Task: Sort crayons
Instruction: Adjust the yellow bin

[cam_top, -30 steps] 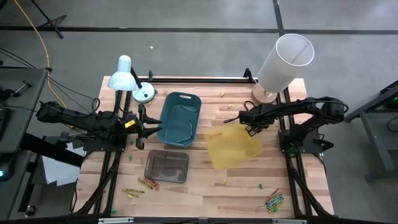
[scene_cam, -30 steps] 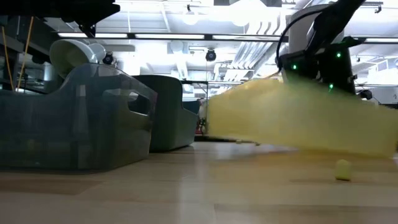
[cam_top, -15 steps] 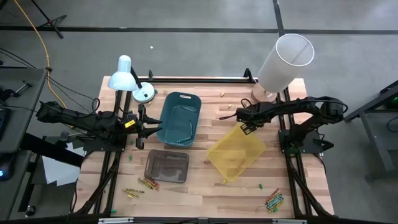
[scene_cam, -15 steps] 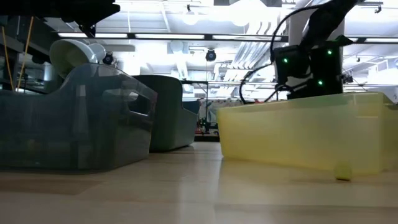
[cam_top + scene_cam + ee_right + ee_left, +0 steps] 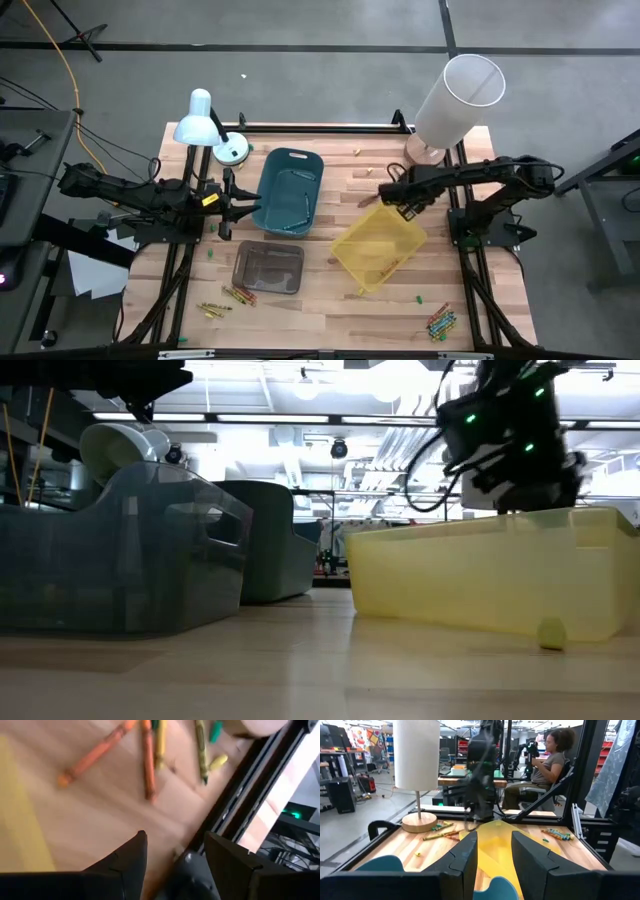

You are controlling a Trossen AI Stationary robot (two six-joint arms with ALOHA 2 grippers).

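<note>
The right hand, fingers spread and holding nothing, hovers over the far corner of the translucent yellow plastic bin on the wooden worktop. Thin coloured crayons lie loose nearby. The left hand, fingers spread, waits beside the teal bin.

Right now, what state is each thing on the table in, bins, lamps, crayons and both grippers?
Yellow bin: upright on the table, askew.
Teal bin: upright, something thin inside.
Grey bin: upright.
Crayons: loose on the table, unsorted.
Desk lamp: standing, head down.
Shade lamp: standing.
Right gripper: open, at the yellow bin's rim.
Left gripper: open, beside the teal bin.
</note>
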